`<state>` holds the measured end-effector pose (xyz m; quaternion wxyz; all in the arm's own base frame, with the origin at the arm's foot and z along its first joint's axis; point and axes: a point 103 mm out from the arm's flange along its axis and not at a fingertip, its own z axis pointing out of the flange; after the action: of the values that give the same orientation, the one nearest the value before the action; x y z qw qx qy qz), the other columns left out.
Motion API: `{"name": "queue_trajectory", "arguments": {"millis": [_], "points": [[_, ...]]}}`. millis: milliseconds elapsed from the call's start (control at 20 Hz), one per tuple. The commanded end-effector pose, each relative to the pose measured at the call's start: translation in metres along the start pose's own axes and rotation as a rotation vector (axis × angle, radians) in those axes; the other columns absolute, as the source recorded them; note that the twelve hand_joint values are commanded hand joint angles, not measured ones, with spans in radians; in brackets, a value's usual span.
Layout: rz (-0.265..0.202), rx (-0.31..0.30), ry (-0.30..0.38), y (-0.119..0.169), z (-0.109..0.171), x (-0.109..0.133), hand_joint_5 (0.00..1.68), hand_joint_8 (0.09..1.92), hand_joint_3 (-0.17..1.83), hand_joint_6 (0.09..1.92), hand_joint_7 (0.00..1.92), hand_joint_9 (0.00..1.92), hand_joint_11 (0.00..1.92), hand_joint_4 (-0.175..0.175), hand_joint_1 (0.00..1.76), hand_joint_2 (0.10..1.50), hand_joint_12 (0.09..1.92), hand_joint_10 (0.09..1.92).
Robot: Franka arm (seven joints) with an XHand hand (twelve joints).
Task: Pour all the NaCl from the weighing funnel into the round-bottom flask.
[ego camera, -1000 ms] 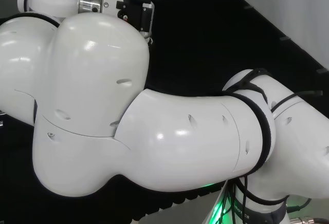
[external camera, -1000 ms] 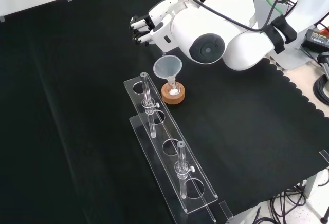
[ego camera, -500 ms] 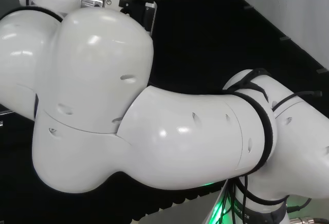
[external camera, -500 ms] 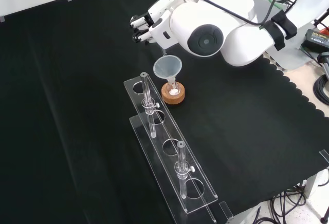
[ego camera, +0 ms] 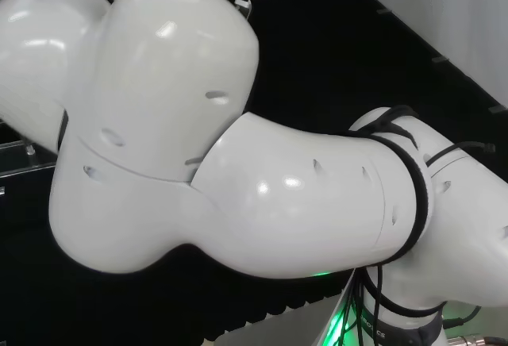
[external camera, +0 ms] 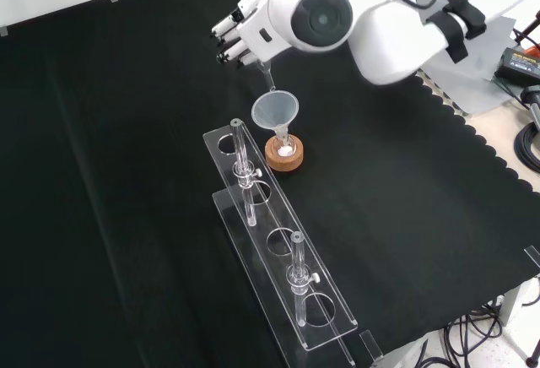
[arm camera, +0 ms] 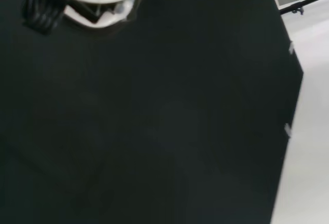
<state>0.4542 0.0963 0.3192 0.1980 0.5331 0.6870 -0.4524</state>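
While the robot hand [external camera: 239, 37] hangs above the clear funnel [external camera: 274, 111] in the front view, I see its fingers curled around something thin and clear. A faint spout points down from them toward the funnel mouth; I take that to be the weighing funnel [external camera: 263, 75], though I can barely trace its outline. The funnel sits in the neck of the round-bottom flask [external camera: 284, 145], which rests on a cork ring [external camera: 283, 158] just to the right of the far end of the clear tube rack [external camera: 278, 254]. A little white powder shows at the bottom of the flask.

My worry is alignment. The spout looks close to the far edge of the funnel mouth, so a small drift could drop salt onto the black surface [external camera: 126, 174] instead. A low dip could also knock the funnel, which only rests in the flask neck, and tip it or the flask off the ring. The upright glass tube [external camera: 242, 159] in the rack stands near on the left and could be clipped.

From the head view, the arm's white links [ego camera: 198, 163] block the work area. I cannot tell how much salt is left in the weighing funnel. The wrist view gives me a blurred white part of the robot hand and black cloth.
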Motion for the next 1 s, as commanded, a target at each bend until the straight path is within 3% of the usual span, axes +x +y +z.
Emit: {"name": "queue_trajectory", "arguments": {"millis": [50,300,1000], "points": [[-0.016,-0.020,0.134,-0.005,-0.004,-0.015,1.30,0.64,0.67,0.63,0.51,0.88,0.63,0.175,1.13,0.64,1.16,0.41],[-0.018,-0.021,0.178,-0.008,-0.007,-0.019,1.30,0.64,0.67,0.63,0.51,0.88,0.63,0.175,1.13,0.64,1.16,0.41],[-0.015,-0.034,0.435,-0.012,0.008,-0.036,1.30,0.64,0.67,0.63,0.51,0.88,0.62,0.175,1.13,0.64,1.16,0.41]]}}
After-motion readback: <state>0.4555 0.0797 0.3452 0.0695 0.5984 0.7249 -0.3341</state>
